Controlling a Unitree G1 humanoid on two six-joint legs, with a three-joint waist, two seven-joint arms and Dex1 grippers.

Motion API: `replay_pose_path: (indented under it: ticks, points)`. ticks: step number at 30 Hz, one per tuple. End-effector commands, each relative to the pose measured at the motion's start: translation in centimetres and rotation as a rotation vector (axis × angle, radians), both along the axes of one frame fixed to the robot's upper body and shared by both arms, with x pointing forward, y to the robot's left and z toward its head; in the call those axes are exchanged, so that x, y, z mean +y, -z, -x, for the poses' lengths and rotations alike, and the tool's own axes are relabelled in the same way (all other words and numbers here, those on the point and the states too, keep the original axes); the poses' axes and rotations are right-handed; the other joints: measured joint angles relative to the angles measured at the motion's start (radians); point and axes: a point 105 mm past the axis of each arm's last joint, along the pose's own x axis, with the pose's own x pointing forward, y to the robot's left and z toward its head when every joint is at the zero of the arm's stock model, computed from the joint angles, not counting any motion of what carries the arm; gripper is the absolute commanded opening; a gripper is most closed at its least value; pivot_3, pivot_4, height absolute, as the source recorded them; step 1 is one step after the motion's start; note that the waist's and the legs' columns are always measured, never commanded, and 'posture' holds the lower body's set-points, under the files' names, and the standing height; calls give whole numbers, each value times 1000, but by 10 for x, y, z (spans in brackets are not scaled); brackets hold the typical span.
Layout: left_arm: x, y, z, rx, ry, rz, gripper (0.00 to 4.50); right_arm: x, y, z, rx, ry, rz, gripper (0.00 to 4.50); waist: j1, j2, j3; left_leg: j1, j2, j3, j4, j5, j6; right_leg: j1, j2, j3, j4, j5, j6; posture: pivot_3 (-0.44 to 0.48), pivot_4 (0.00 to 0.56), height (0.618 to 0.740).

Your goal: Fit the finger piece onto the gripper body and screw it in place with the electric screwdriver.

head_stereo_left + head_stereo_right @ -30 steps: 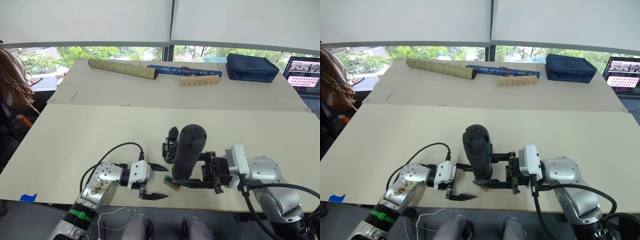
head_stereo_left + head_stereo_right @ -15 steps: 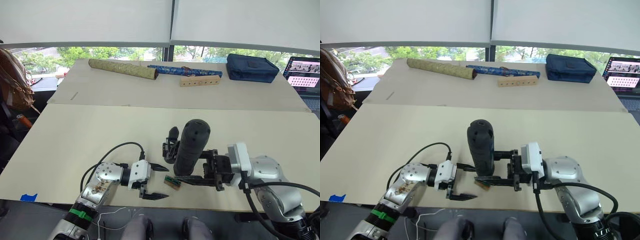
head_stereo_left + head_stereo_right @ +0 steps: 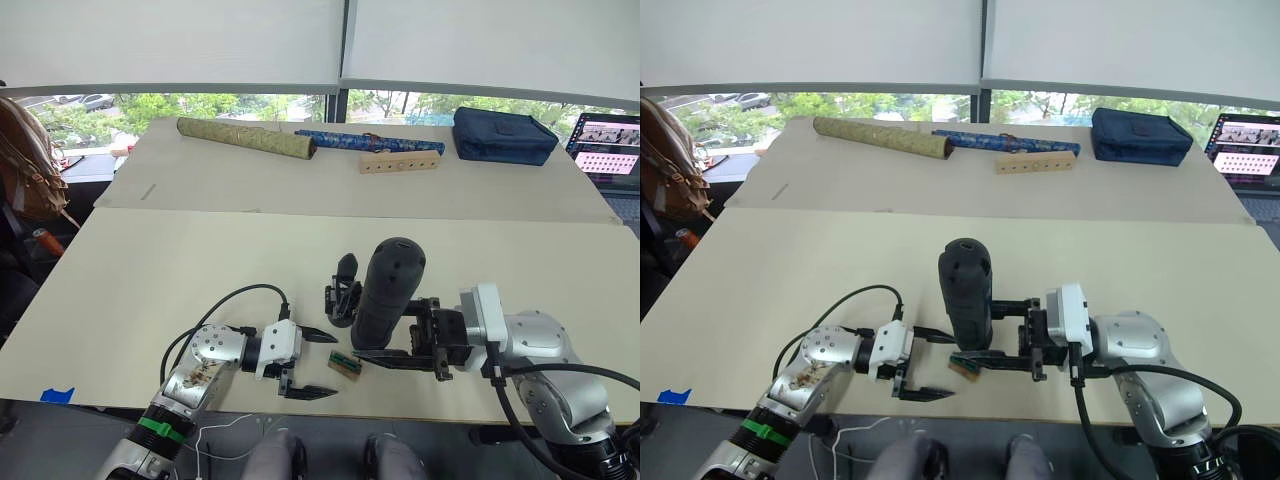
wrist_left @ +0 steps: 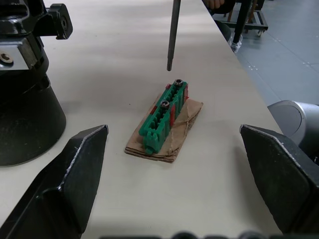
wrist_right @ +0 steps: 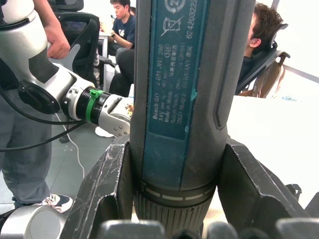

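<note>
My right gripper [image 3: 372, 348] is shut on the electric screwdriver [image 3: 388, 290], a thick black cylinder held nearly upright over the near table. Its teal label faces the right wrist view [image 5: 177, 94], clamped between both fingers [image 5: 102, 191]. Its thin bit [image 4: 173, 35] hangs just above a small tan-and-green block [image 3: 346, 364] holding two screws [image 4: 164, 117]. The gripper body [image 3: 342, 295], black with a pointed finger rising from it, stands just behind, partly hidden by the screwdriver. My left gripper [image 3: 330, 365] is open, with the block lying just past its tips. The finger piece is the pointed finger on the gripper body.
On the far table lie an olive rolled tube [image 3: 246, 138], a blue patterned roll [image 3: 368, 142], a wooden block with holes [image 3: 399, 161] and a navy pouch [image 3: 504, 134]. A laptop [image 3: 607, 140] sits far right, a brown bag [image 3: 25, 160] far left. People sit behind [image 5: 127, 25].
My right gripper has carried the screwdriver slightly to the right and stood it more upright, uncovering the tan-and-green block. The left gripper has stayed put.
</note>
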Motion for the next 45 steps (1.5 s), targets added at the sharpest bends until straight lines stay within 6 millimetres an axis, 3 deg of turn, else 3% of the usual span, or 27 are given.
replay_pose_path:
  ticks: [1,45]
  points:
    - [-2,16,8,71,3,-37,4500,1,-9,6,-41,-28,-38,1939,0,0,0,0,0,0,0,0,0,0,0,0,0,0,0,0,150,740]
    - [-4,16,8,80,0,-36,4500,4,-3,3,-38,-19,-24,1939,0,0,0,0,0,0,0,0,0,0,0,0,0,0,0,0,150,740]
